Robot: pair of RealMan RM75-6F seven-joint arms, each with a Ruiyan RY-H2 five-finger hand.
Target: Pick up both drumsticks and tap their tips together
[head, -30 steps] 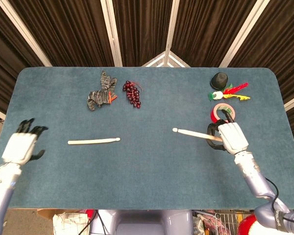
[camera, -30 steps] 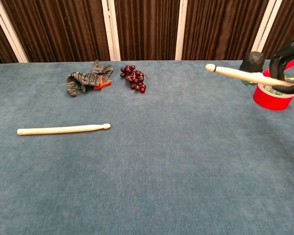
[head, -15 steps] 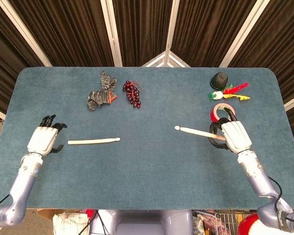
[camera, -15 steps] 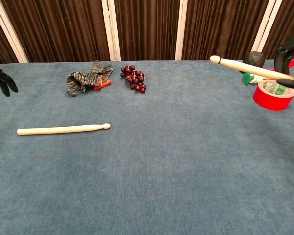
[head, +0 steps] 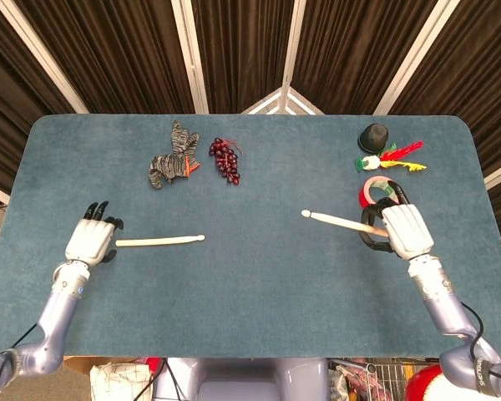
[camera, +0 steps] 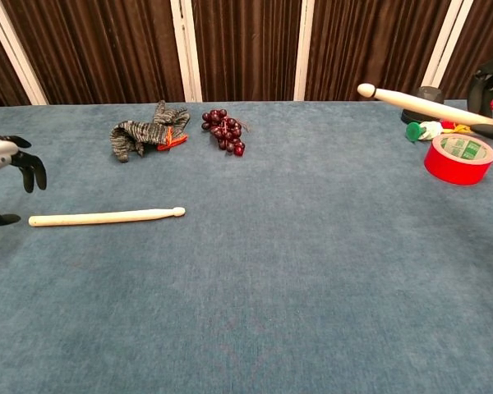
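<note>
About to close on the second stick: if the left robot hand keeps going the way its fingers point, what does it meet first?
Likely the butt end of the drumstick on the table, just ahead of the left robot hand. Its fingers are spread, holding nothing; hand height is unclear.

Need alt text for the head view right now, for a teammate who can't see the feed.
Overhead view of a blue table: the right hand holds one drumstick raised, tip pointing left, while the open left hand sits at the butt end of the other drumstick, lying flat.
</note>
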